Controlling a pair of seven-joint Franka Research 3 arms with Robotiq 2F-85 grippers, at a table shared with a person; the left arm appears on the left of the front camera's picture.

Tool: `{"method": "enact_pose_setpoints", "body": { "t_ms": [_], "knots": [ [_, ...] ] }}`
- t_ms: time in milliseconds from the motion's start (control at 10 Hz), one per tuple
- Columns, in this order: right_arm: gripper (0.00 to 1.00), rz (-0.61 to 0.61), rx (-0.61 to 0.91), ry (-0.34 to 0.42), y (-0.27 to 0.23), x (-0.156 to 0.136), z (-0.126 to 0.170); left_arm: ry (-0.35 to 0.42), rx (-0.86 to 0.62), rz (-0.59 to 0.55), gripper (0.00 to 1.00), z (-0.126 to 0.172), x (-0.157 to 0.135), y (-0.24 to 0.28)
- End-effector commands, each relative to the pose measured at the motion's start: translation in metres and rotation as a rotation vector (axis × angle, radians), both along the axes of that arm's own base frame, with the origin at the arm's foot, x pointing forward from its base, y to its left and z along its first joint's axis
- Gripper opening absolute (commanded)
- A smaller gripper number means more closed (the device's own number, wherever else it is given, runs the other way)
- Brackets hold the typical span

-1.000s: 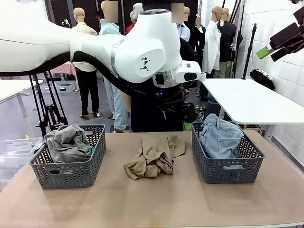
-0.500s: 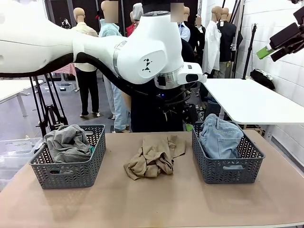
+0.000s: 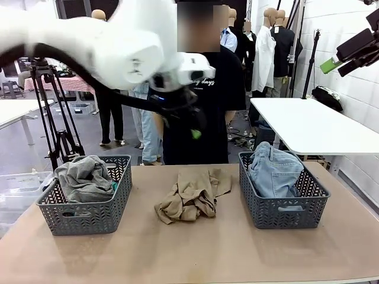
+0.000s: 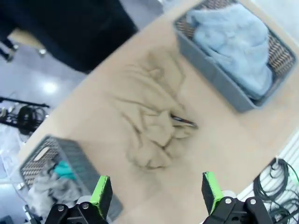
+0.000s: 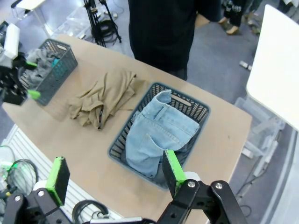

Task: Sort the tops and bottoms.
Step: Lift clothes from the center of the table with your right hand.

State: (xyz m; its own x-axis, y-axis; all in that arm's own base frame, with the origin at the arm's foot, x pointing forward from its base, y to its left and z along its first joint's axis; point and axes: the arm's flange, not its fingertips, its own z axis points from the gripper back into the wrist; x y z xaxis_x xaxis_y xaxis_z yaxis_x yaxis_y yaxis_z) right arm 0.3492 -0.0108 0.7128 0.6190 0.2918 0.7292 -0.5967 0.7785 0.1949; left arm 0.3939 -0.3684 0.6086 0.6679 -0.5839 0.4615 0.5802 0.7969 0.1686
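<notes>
A tan khaki top [image 3: 192, 198] lies crumpled on the table between two grey baskets. The left basket [image 3: 89, 219] holds a heather grey top [image 3: 83, 177] with a bit of teal top [image 3: 113, 186] beside it. Light blue denim shorts, the bottoms [image 3: 272, 171], fill the right basket [image 3: 284, 216]. My left gripper [image 3: 190, 131] hangs blurred high above the tan top [image 4: 154, 121], open [image 4: 156, 193] and holding nothing. My right gripper [image 3: 339, 59] stays up at the far right, open [image 5: 114, 175], well above the shorts [image 5: 156, 135].
A person in a black T-shirt [image 3: 207, 106] stands at the far edge, behind the tan top. A white table [image 3: 308, 124] stands to the back right. Bare tabletop [image 3: 195, 254] spreads in front of the baskets.
My left arm has swung across to the left, so the person behind it now shows. The garments, the baskets and the right arm have not moved.
</notes>
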Motion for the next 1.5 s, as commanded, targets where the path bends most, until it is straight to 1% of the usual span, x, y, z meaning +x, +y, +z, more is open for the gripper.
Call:
{"method": "enact_pose_setpoints", "body": {
  "t_ms": [0,100,200,300,500,600,800,900,1000,1300,1400],
  "knots": [
    [1.00,0.004,-0.021,0.006,0.001,-0.001,-0.001,-0.015,-0.052,-0.034,1.00,0.005,-0.031,0.067],
    [1.00,0.004,-0.021,0.006,0.001,-0.001,-0.001,-0.019,0.010,-0.014,1.00,0.016,-0.040,0.094],
    [1.00,0.004,-0.021,0.006,0.001,-0.001,-0.001,-0.031,0.011,-0.036,1.00,0.024,-0.047,0.113],
    [1.00,0.004,-0.021,0.006,0.001,-0.001,-0.001,-0.034,0.012,-0.028,1.00,0.029,-0.053,0.129],
    [1.00,0.004,-0.021,0.006,0.001,-0.001,-0.001,-0.026,-0.089,-0.041,1.00,0.034,-0.062,0.157],
    [1.00,0.004,-0.021,0.006,0.001,-0.001,-0.001,-0.024,-0.109,-0.038,1.00,0.036,-0.065,0.162],
    [1.00,0.004,-0.021,0.006,0.001,-0.001,-0.001,0.000,-0.141,-0.066,1.00,0.033,-0.064,0.160],
    [1.00,0.004,-0.021,0.006,0.001,-0.001,-0.001,-0.002,-0.144,-0.046,1.00,0.025,-0.059,0.155],
    [1.00,0.004,-0.021,0.006,0.001,-0.001,-0.001,-0.011,-0.110,-0.021,1.00,0.042,-0.064,0.161],
    [1.00,0.000,0.000,0.000,0.000,0.000,0.000,-0.011,-0.110,-0.021,1.00,0.042,-0.064,0.161],
    [1.00,0.045,-0.109,-0.115,0.021,-0.040,0.035,-0.011,-0.110,-0.021,1.00,0.042,-0.064,0.161]
  ]
}}
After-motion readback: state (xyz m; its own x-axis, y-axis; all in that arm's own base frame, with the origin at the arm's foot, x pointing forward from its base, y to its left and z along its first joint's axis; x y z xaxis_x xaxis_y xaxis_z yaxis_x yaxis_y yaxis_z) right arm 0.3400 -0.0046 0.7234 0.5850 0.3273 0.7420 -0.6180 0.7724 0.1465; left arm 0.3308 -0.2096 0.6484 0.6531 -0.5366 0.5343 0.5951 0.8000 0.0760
